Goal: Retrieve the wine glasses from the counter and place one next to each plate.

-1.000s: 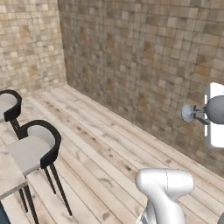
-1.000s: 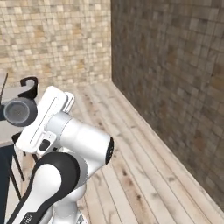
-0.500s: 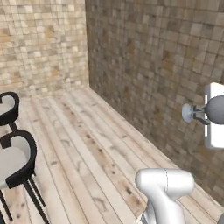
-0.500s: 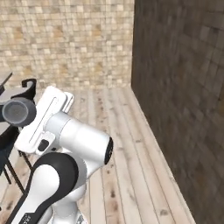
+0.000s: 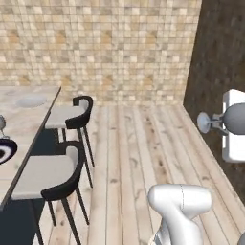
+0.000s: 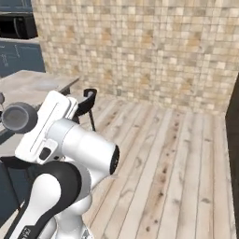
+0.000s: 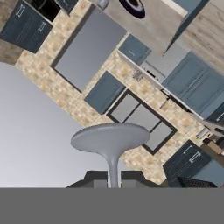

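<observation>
My gripper is shut on the thin stem of a clear greyish wine glass, whose round foot faces the hand camera. From the left base view the glass lies sideways in the air at the right edge, foot pointing left, with the gripper on its stem. The right base view has its bowl at the far left. On the island top lie a pale plate and a dark plate with a white ring around a dark centre, with a second small glass standing between them. The counter is in view.
Two black stools with pale seats stand along the island's edge. Bare wooden floor stretches to a tan tiled wall; a dark brick wall rises on the right. Navy cabinets show in the hand view.
The base has turned, so the whole scene swung: the wall corner slid right and the island with its stools and plates came into view. The arm and the held glass kept their pose.
</observation>
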Robot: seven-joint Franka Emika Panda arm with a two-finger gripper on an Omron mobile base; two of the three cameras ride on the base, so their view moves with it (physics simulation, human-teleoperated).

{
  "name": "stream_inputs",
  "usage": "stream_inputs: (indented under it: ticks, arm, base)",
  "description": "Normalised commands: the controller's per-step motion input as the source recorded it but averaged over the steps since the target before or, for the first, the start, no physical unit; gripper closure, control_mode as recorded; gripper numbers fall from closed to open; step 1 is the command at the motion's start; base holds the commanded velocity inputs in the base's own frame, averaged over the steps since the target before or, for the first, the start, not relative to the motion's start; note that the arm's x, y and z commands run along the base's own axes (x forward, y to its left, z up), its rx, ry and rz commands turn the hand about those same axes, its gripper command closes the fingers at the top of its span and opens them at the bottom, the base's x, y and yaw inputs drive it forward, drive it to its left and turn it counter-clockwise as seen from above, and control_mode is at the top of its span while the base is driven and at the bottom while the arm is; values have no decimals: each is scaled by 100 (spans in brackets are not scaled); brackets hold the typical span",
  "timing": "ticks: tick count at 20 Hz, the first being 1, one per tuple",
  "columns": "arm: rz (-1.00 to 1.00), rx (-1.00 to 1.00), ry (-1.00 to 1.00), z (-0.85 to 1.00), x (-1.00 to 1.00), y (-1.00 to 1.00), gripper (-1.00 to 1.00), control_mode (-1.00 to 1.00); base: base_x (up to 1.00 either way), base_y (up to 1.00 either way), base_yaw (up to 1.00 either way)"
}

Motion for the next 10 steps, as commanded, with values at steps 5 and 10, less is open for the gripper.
stream_inputs:
  ticks: [5, 10]
  arm:
    - [0, 0, 0, 0, 0, 0, 100, 100]
    - [0, 0, 0, 0, 0, 0, 100, 100]
  base:
    - [68, -76, 57]
    - [46, -93, 50]
